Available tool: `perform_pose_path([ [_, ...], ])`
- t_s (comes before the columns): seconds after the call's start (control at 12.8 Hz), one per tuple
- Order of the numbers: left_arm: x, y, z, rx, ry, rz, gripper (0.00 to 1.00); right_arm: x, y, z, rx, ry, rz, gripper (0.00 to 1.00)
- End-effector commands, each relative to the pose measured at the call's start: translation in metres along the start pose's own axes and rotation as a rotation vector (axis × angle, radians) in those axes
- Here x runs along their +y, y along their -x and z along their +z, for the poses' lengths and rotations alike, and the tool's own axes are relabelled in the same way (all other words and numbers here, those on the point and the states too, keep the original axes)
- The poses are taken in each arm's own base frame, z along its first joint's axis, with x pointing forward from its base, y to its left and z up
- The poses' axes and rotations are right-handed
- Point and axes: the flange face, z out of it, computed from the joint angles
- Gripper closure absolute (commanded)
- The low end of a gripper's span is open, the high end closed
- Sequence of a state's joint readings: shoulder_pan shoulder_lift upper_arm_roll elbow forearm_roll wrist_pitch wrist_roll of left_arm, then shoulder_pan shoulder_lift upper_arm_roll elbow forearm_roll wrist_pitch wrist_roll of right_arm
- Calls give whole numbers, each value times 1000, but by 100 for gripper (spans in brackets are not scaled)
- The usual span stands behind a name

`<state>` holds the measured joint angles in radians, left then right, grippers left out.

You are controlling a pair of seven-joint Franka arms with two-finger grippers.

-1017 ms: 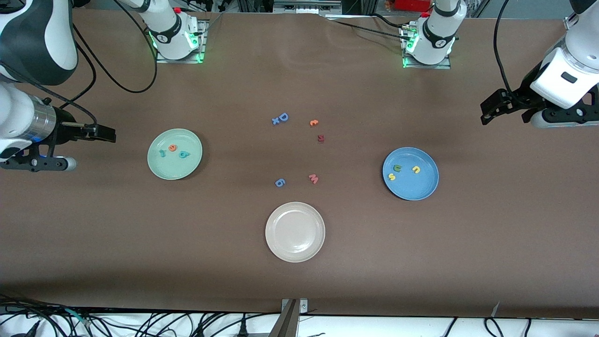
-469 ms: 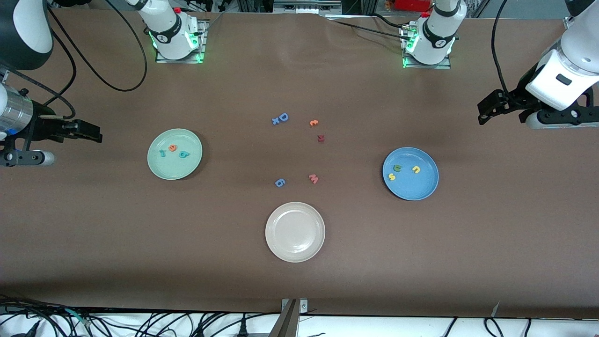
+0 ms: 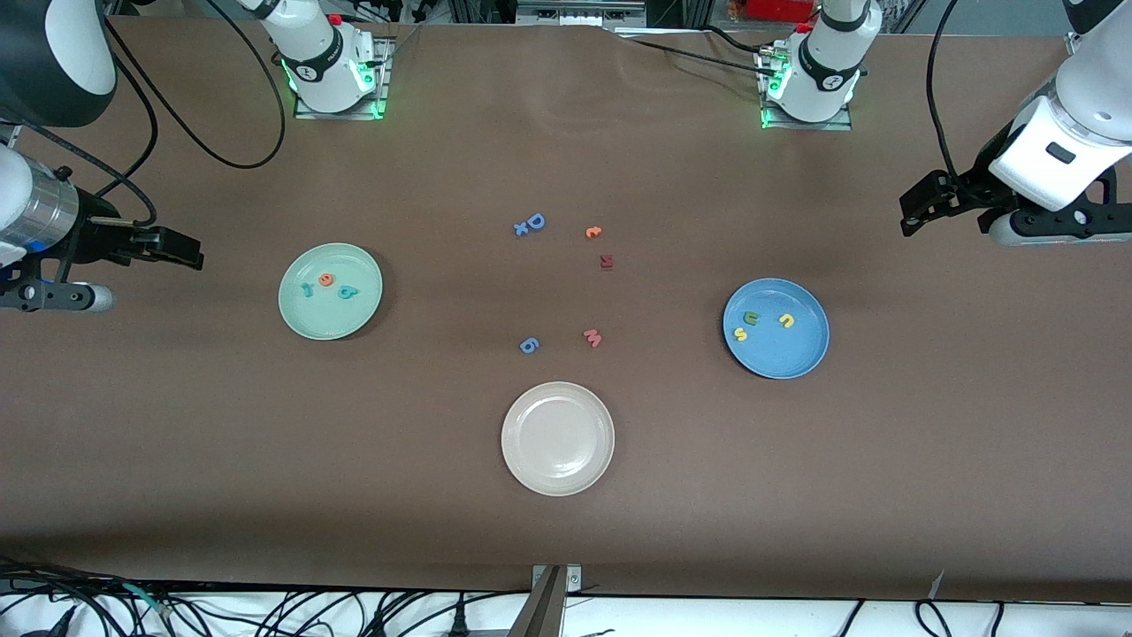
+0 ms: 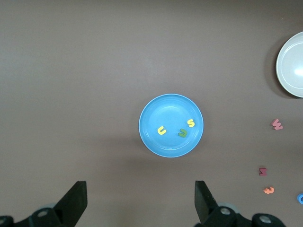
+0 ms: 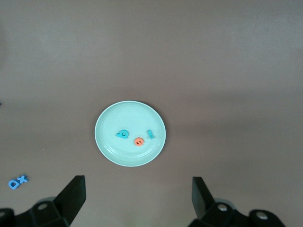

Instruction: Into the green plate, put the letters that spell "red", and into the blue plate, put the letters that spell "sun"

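Both arms have drawn back to the table's ends: left gripper [image 3: 920, 208] and right gripper [image 3: 177, 252] hang spread and empty, the blue plate [image 3: 800, 358] holding the letters that spell "sun" [image 3: 750, 318] below the left, the green plate [image 3: 309, 318] holding the letters that spell "red" [image 3: 327, 283] beside the right; sorting looks done

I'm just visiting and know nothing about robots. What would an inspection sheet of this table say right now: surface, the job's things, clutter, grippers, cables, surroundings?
Surface: brown table, flat, no spills seen.
Job's things: green plate holds the teal r, orange e and teal d; blue plate holds the yellow s, green arch and yellow arch.
Clutter: loose letters mid-table: blue D, orange one, dark red one, pink w, blue 6; white plate, nothing in it.
Grippers: left gripper open, holding nothing, high over the blue plate; right gripper open, holding nothing, high over the green plate.
Cables: black cables by the arms and along the table's near edge.
Surroundings: two arm bases with green lights.
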<state>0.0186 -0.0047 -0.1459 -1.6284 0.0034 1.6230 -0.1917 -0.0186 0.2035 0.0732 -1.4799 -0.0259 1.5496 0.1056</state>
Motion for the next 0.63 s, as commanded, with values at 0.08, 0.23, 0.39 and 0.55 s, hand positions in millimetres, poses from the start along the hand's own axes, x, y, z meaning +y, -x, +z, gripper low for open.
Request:
perform_pose_path([
  [0.08, 2, 4, -7, -24, 25, 7, 0, -1, 9, -2, -2, 5, 18, 1],
  [0.23, 1, 9, -17, -76, 70, 1, 0, 0, 9, -4, 1, 6, 13, 1],
  [0.39, -1, 13, -18, -102, 86, 80, 0, 0, 8, -6, 4, 4, 12, 1],
  [0.55, -21, 10, -17, -105, 93, 153, 0, 0, 8, -7, 7, 3, 12, 1],
])
